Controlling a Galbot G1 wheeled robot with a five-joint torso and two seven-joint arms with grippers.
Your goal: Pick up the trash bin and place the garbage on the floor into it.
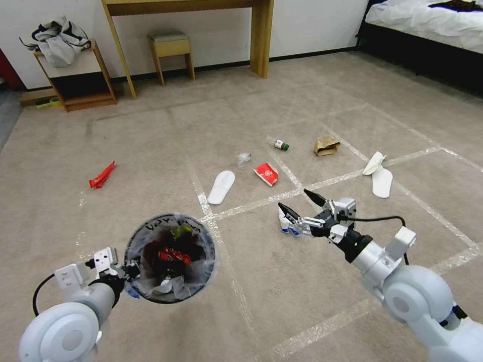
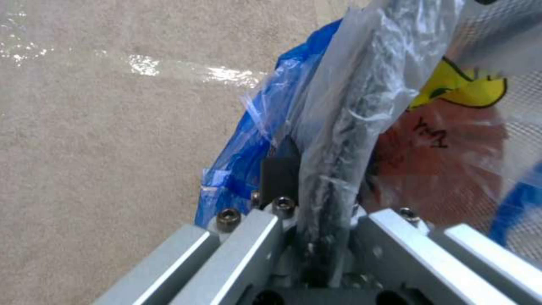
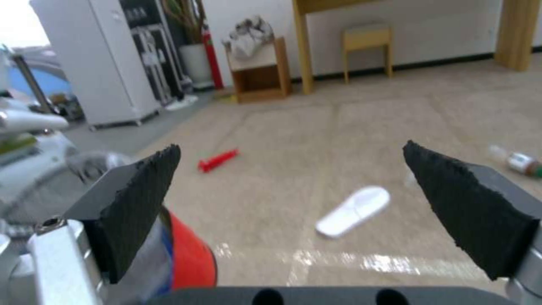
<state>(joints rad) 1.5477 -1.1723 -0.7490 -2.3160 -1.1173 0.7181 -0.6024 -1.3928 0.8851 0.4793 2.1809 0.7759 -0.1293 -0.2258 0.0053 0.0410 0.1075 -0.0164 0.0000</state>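
The left end effector (image 1: pixel 132 270) is clamped on the rim of the trash bin (image 1: pixel 171 259), held above the floor (image 1: pixel 151 151) at near left. The right end effector (image 1: pixel 297 201) hovers with fingers apart over the carpet, near a white slipper (image 1: pixel 221 186) and red wrapper (image 1: pixel 266 174).

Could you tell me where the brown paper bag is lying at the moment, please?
In the head view, the brown paper bag lies on the floor ahead and to the right, between the small bottle and the crumpled white slipper.
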